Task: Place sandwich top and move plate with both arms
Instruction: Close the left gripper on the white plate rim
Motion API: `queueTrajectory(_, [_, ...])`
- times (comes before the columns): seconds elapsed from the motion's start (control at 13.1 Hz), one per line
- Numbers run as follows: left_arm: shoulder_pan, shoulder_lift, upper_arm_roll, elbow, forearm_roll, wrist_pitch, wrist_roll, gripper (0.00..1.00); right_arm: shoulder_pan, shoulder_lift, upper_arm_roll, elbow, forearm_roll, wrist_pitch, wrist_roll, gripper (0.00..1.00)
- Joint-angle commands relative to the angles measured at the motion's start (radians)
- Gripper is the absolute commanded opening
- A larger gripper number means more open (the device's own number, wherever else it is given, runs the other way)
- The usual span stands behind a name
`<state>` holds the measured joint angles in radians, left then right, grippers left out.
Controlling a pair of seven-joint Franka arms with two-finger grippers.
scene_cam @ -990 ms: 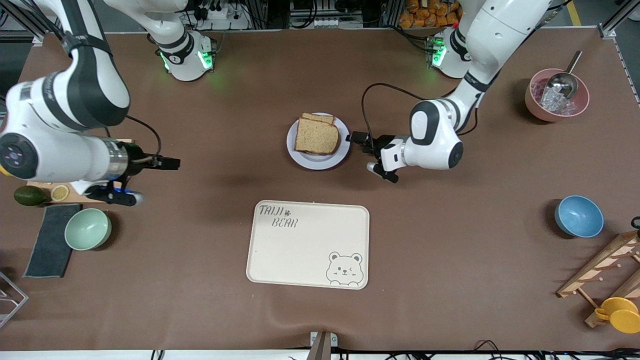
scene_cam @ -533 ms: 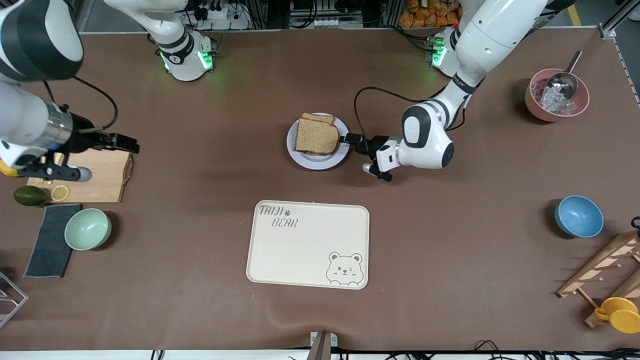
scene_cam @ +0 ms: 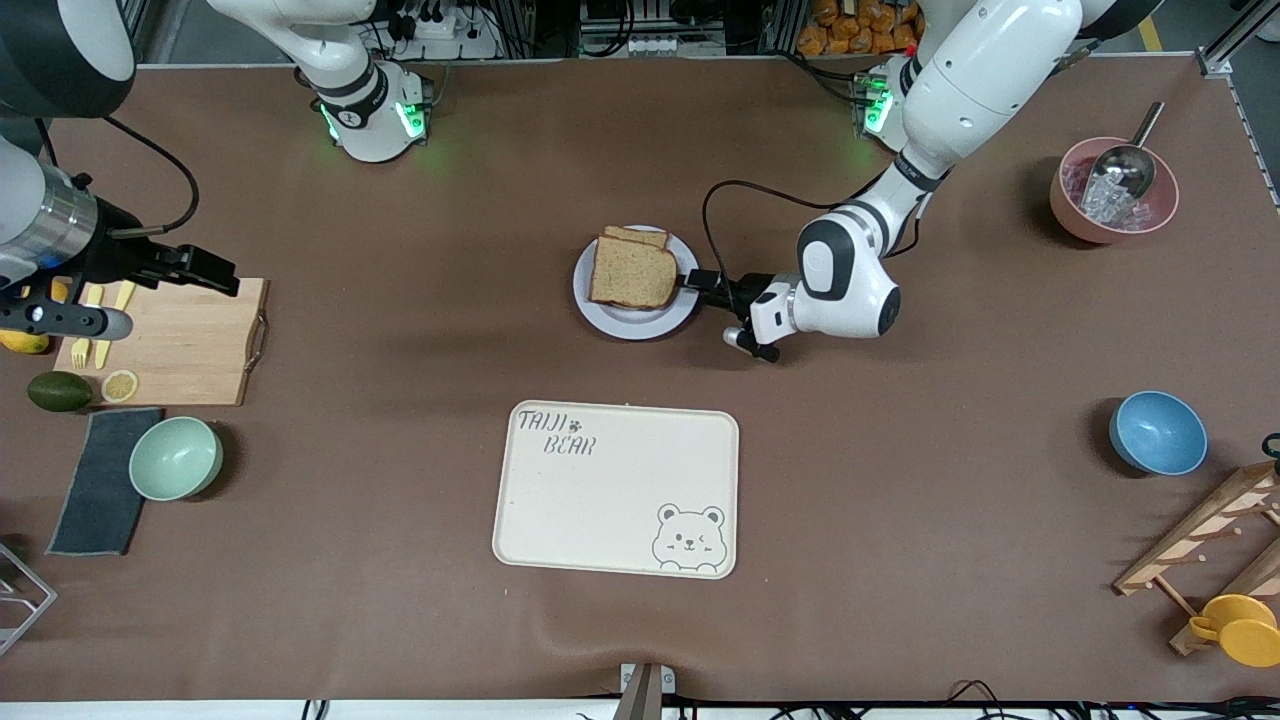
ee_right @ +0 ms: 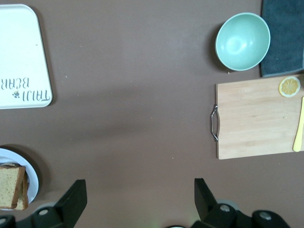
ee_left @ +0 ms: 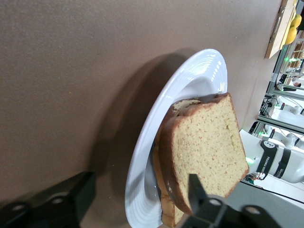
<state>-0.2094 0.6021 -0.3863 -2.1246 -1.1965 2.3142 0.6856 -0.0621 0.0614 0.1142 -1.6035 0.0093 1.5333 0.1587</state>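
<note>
The sandwich top (scene_cam: 632, 274) lies on a lower slice on the plate (scene_cam: 630, 322) at the table's middle; any filling is hidden. My left gripper (scene_cam: 690, 282) is at the plate's rim on the side toward the left arm's end. In the left wrist view it (ee_left: 140, 183) is open, one finger outside the rim, the other over the sandwich top (ee_left: 204, 142), with the plate (ee_left: 190, 80) between them. My right gripper (scene_cam: 215, 272) is open and empty over the cutting board's edge, also seen in the right wrist view (ee_right: 138, 185).
A cream bear tray (scene_cam: 615, 490) lies nearer the camera than the plate. A cutting board (scene_cam: 190, 345), green bowl (scene_cam: 175, 457) and dark cloth (scene_cam: 100, 480) are at the right arm's end. A blue bowl (scene_cam: 1157, 432), pink bowl (scene_cam: 1112, 190) and wooden rack (scene_cam: 1210, 540) are at the left arm's end.
My right arm has swung away from the plate toward its own end of the table, over the cutting board. My left gripper has closed in on the plate's rim.
</note>
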Motion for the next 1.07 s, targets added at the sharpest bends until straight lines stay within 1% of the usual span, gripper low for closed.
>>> queueTrajectory(0.0, [-0.013, 0.001, 0.000, -0.005, -0.034, 0.027, 0.034, 0.15, 0.015, -0.021, -0.031, -0.019, -0.020, 0.036, -0.060, 1.00])
queueTrajectory(0.15, [-0.016, 0.011, 0.000, -0.009, -0.041, 0.027, 0.037, 0.12, 0.030, -0.023, -0.053, -0.018, -0.017, 0.039, -0.070, 1.00])
queueTrajectory(0.3, [-0.039, 0.019, 0.001, -0.008, -0.080, 0.027, 0.048, 0.09, 0.039, -0.023, -0.056, -0.015, -0.017, 0.041, -0.070, 1.00])
queueTrajectory(0.38, [-0.044, 0.024, 0.001, -0.009, -0.093, 0.027, 0.061, 0.07, 0.038, -0.023, -0.056, -0.015, -0.017, 0.041, -0.070, 1.00])
queueTrajectory(0.46, [-0.044, 0.031, 0.001, -0.009, -0.110, 0.027, 0.075, 0.00, 0.038, -0.026, -0.054, -0.013, -0.017, 0.042, -0.068, 1.00])
queueTrajectory(0.84, [-0.013, 0.018, 0.000, -0.015, -0.144, 0.025, 0.113, 0.00, 0.034, -0.031, -0.084, -0.013, -0.008, 0.054, -0.054, 1.00])
queueTrajectory(0.99, [-0.002, 0.007, -0.008, -0.015, -0.257, 0.017, 0.194, 0.00, 0.033, -0.043, -0.088, -0.012, -0.008, 0.053, -0.054, 1.00])
